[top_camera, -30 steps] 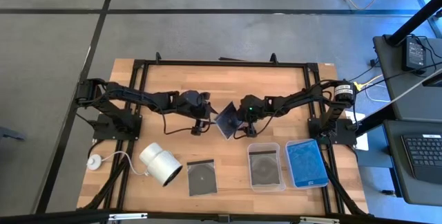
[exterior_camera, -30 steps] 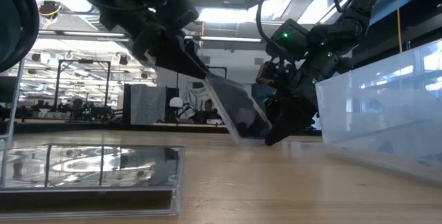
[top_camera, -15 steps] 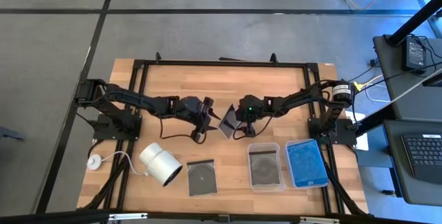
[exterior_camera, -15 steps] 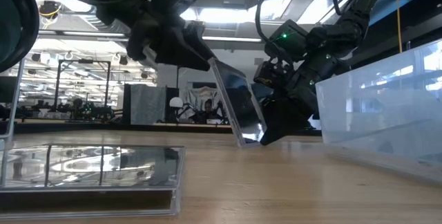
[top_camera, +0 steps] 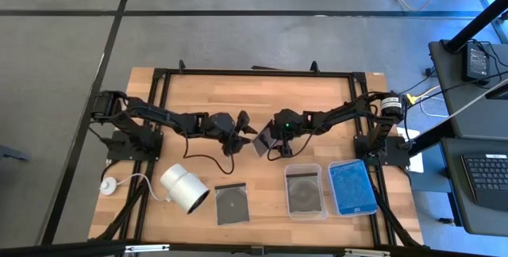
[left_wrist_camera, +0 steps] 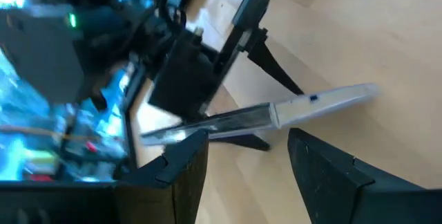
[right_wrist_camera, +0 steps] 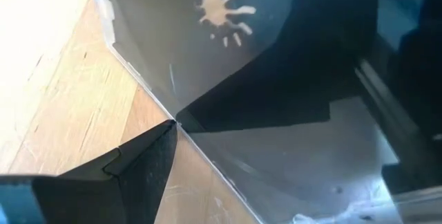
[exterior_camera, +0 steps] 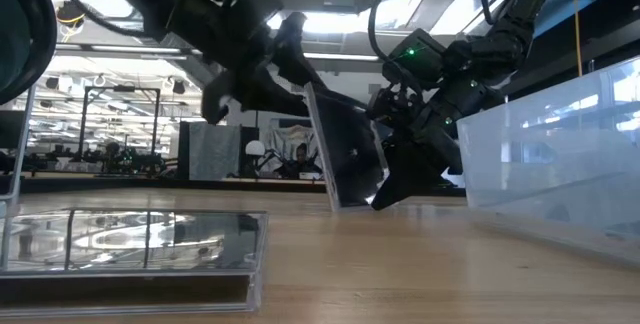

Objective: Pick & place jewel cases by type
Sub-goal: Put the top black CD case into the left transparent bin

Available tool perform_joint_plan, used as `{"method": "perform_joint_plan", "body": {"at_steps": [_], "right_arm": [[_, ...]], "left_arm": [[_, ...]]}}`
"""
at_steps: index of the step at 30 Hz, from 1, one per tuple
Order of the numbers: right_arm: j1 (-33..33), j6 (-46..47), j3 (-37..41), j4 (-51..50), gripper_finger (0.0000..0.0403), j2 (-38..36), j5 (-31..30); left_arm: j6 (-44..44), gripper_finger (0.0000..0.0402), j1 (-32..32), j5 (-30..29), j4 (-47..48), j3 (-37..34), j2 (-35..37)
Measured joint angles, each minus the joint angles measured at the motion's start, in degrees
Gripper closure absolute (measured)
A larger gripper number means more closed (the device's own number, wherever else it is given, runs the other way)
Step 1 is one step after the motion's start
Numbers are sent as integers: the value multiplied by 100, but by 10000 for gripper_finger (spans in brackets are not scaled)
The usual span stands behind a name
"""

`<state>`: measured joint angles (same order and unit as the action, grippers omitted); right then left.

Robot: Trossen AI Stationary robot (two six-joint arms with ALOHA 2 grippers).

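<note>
A dark clear jewel case stands almost upright on its lower edge in the middle of the table, between my two grippers. My left gripper comes from the table's left and is part open by the case near its top. My right gripper stands open on the case's right side, low by the table, one finger at the case's edge. Another dark jewel case with a round disc lies flat near the front edge. Two clear trays hold a dark case and a blue case. My left gripper is part open by the jewel case's upper edge, slanting down from the table's left. In its wrist view the case runs edge-on across the gap between the fingers. The case stands steeply, its lower edge on the table. My right gripper has one fingertip at the case's edge; whether it touches, I cannot tell.
A white cylinder with a cord lies at the front left. The two clear trays stand side by side at the front right; the wall of one rises close to my right gripper. Bare wood lies behind both arms.
My left gripper has rolled about its own pointing line, not holding the jewel case. The case has tipped from a slant to nearly upright: its top swung up while its lower edge stayed on the table by my right gripper.
</note>
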<state>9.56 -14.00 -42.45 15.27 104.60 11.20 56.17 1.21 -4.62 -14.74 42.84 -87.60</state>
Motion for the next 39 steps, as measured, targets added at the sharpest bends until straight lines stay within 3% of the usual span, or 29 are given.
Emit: {"method": "perform_joint_plan", "body": {"at_steps": [5, 11, 31, 39], "right_arm": [[0, -11, 0, -5, 79, -2, -7], [0, -25, -5, -8, 79, -2, -15], [0, -141, -9, -9, 79, -11, -13], [0, -125, -9, -9, 79, -13, -9]], "left_arm": [[681, 206, -61, -152, -381, 1, -162], [838, 206, -120, -389, -826, -8, -139], [2800, 207, -155, -213, -303, -12, -167], [3173, 262, -155, -219, -311, -12, -165]]}}
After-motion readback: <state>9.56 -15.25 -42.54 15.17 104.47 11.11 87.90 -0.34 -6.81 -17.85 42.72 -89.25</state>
